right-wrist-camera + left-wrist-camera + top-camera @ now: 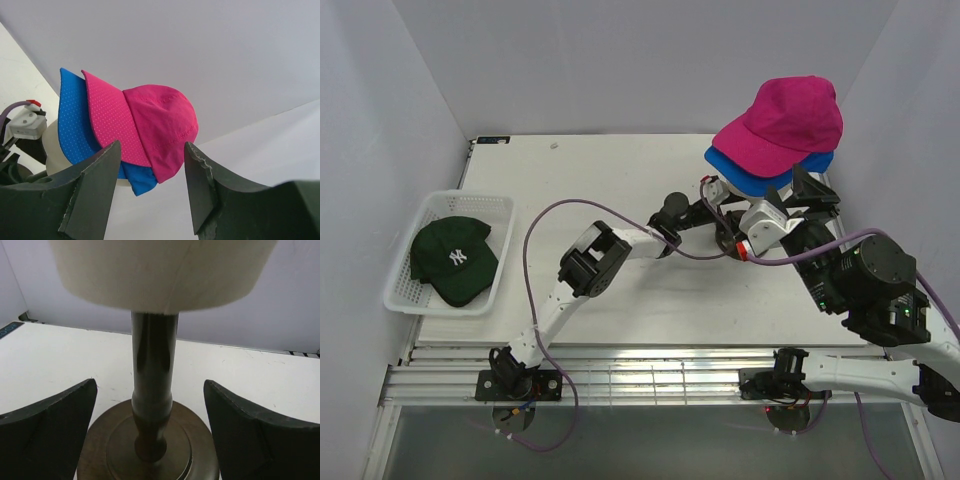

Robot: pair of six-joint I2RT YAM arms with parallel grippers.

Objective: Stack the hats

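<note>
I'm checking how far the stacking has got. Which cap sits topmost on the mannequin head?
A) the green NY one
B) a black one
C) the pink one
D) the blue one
C: the pink cap lies over the blue cap on the mannequin head, while the green cap lies in the basket.

A cream mannequin head (160,275) is seen from below, carried on a dark turned post (152,390) set in a round brown base (197,440) on the white counter (50,365). The base is flanked by two dark fingers (50,435), spread wide apart.
</note>
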